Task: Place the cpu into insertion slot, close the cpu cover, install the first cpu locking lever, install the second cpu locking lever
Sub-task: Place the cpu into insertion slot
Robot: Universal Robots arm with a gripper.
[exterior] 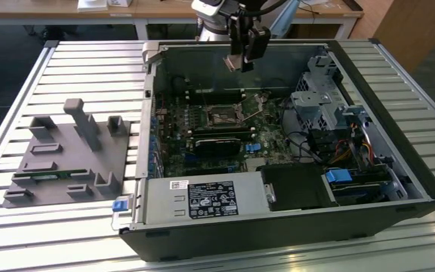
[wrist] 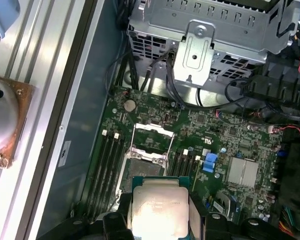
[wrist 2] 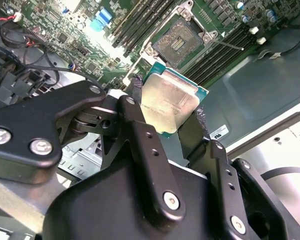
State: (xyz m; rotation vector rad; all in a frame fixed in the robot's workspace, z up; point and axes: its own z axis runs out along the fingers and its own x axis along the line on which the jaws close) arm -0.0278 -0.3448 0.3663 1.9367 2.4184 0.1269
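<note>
silver cpu (wrist 2: 170, 102), green circuit board (wrist: 230, 137)

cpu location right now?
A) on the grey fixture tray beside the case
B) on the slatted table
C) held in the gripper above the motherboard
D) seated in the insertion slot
C: in the second wrist view the cpu is clamped in the gripper, and the insertion slot beyond it sits empty, dark centre exposed.

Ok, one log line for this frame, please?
pincer: shut on cpu | cpu: in air above motherboard, not seated | insertion slot: open, empty
</note>
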